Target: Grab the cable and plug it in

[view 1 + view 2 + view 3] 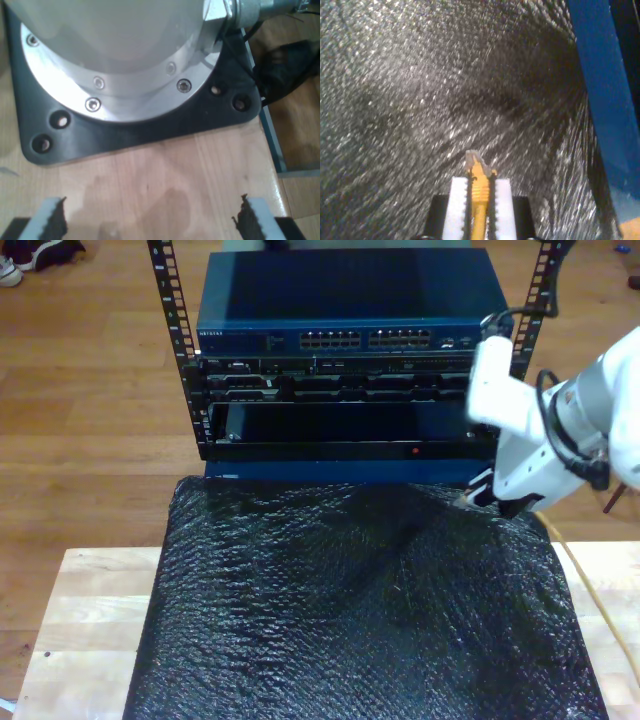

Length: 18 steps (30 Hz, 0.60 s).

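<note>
Cable (479, 197) w/ clear plug leading is sitting clamped in my second gripper (479, 200) at ~3 o'clock in exterior view, over black mat (350, 610); first gripper (150, 217) idling open; plug's risking twisting in grip & missing a switch (350, 310) port.

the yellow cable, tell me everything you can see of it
The cable is thin and yellow-orange, with a ribbed boot and a small clear plastic plug at its tip. My second hand is shut on it, the white fingers clamping the boot, the plug poking out past them above the black bubbly mat. In the exterior view a length of it trails down along the mat's right edge.
</note>
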### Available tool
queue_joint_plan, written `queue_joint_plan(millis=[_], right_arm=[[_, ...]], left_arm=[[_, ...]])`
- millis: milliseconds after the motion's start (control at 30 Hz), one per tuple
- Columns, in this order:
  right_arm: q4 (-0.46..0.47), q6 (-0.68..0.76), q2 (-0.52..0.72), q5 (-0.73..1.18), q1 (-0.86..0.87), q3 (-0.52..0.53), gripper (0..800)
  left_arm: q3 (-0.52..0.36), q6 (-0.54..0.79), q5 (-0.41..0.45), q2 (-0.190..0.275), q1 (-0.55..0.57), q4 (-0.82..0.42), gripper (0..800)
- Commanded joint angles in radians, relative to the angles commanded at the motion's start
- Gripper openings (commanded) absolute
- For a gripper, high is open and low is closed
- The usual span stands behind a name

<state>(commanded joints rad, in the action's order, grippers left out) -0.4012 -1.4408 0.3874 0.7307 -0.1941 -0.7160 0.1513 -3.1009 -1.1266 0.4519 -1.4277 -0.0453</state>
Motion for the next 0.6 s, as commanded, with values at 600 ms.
queue_joint_plan(millis=[600], right_arm=[[0.186,0.000,-0.172,-0.338,-0.012,-0.066,0]], left_arm=[[0.000,0.000,0.000,0.000,0.002,0.000,799]])
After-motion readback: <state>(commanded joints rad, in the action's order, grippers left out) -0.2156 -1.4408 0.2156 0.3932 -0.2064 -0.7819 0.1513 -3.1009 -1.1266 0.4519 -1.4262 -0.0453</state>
